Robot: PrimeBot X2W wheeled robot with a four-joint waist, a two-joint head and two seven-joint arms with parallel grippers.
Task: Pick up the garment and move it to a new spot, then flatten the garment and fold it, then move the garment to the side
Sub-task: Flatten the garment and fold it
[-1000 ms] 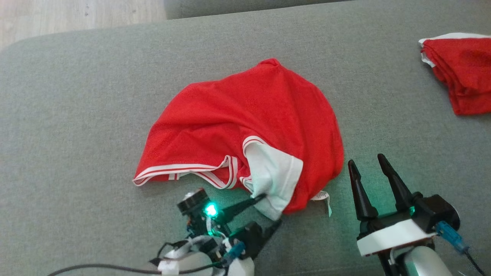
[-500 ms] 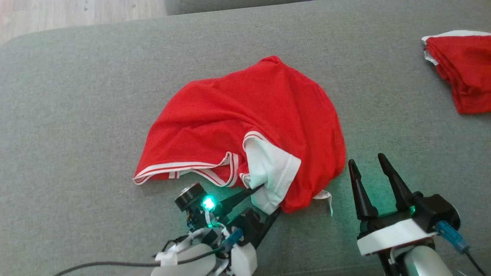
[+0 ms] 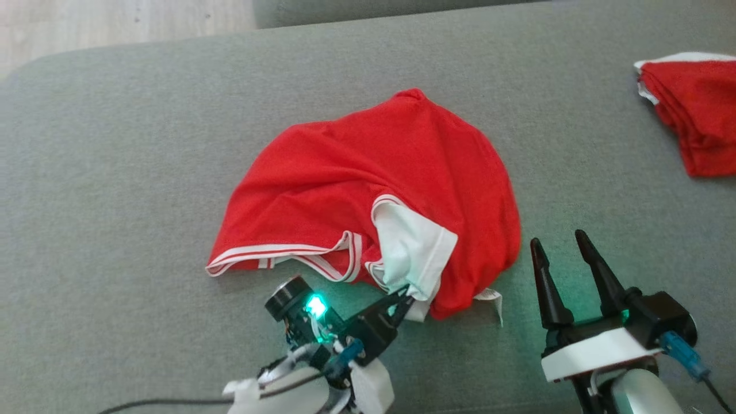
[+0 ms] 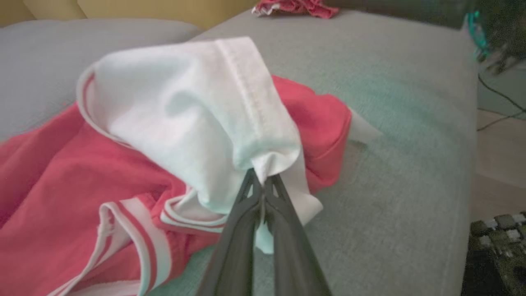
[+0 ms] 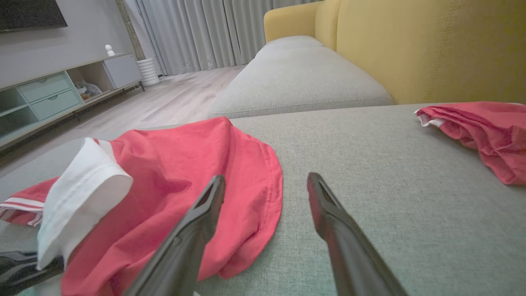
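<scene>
A crumpled red garment (image 3: 368, 184) with white-striped trim and a white sleeve (image 3: 411, 250) lies in a heap in the middle of the grey sofa seat (image 3: 115, 172). My left gripper (image 3: 405, 294) is shut on the lower hem of that white sleeve (image 4: 197, 119), with the cloth pinched between the fingertips (image 4: 261, 185) and lifted a little. My right gripper (image 3: 563, 253) stands open just right of the garment's edge (image 5: 250, 197), apart from it, with nothing between its fingers (image 5: 324, 205).
A second red and white garment (image 3: 690, 109) lies bunched at the far right of the seat. The yellow sofa back (image 5: 411, 45) rises behind it. Wooden floor (image 3: 115, 23) shows past the seat's far left edge.
My left gripper has shut on the white sleeve's hem, where earlier its fingers stood apart around the cloth. The hem has risen slightly. The head view has shifted a little.
</scene>
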